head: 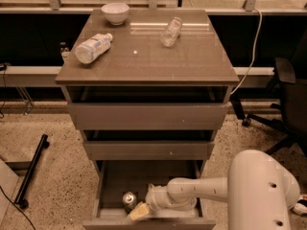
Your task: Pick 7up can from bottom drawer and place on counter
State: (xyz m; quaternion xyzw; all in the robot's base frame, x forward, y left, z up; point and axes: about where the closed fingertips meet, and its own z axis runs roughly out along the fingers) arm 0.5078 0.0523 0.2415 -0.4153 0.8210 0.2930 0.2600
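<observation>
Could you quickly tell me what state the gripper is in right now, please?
Gripper: in the bottom drawer beside the 7up can; fully open.

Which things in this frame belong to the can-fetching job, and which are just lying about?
Job: 7up can in the open bottom drawer; counter; gripper, down in that drawer beside the can.

Lying about: white bowl, left plastic bottle and right plastic bottle, both on their sides on the counter; office chair; black bar on the floor.
</observation>
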